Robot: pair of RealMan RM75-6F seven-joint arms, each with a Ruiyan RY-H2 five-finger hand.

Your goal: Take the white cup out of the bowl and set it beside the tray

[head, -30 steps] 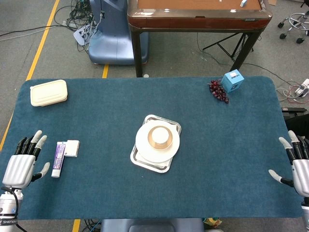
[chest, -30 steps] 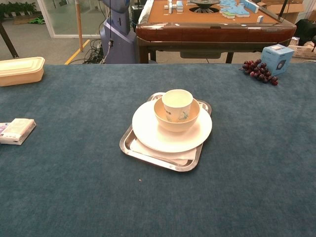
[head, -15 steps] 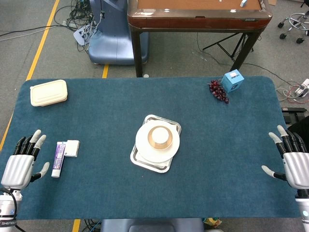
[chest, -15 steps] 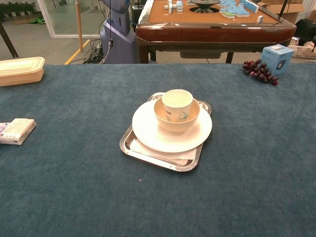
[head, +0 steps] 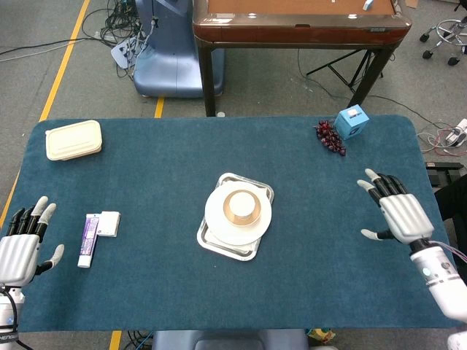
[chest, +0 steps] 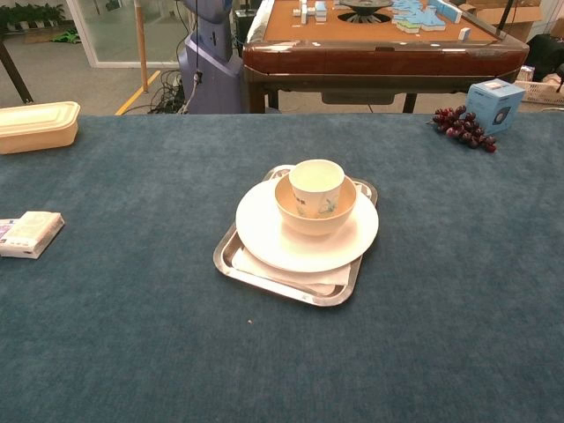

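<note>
We see a table [head: 146, 182] covered in dark blue cloth, on a grey floor with cables and a wooden-topped table behind it. At the far left, our left robot hand [head: 20, 249] sits at the table's near edge, fingers spread, holding nothing. Behind it a cream lidded box [head: 73, 139] sits by the far left corner, and a purple tube [head: 87, 239] lies beside a small white packet [head: 109, 223].

In the middle is a metal tray [chest: 231, 257] carrying a white plate [chest: 264, 233]. A tan bowl [chest: 304, 220] sits on the plate, and the white cup [chest: 316, 186] stands upright inside the bowl.

At the far right corner, dark grapes [head: 330, 137] touch a blue box [head: 351, 121]. Our right robot hand [head: 395, 210] hovers over the table's right side, open and empty, well apart from the tray.
</note>
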